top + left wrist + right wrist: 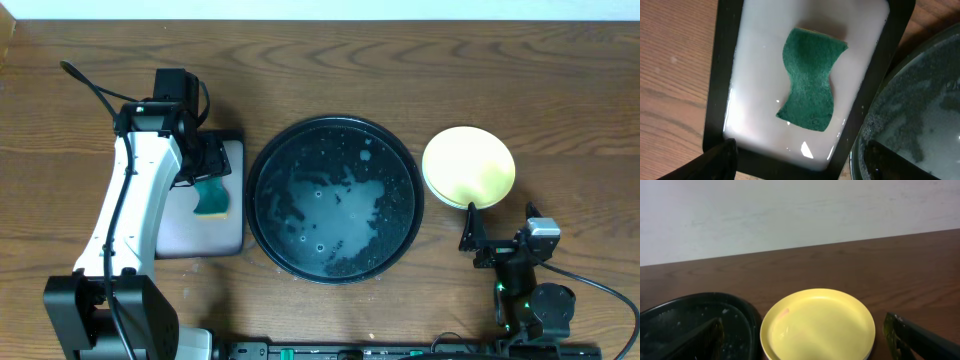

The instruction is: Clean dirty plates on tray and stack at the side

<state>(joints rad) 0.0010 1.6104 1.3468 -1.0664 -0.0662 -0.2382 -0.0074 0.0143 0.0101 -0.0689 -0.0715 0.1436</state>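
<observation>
The yellow plate (468,167) lies on the wooden surface (560,100), right of centre in the overhead frame, just beside the black tray (256,172), which holds sudsy water. The right pincer (812,341) is open just below the plate; its fingers show at the lower corners of the wrist view. At left, the left pincer (807,164) hangs open over a green sponge (809,85) in the small rectangular tray (722,75).

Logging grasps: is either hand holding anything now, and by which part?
Nothing held. Both open: left hand near the sponge, right hand facing the yellow plate.
</observation>
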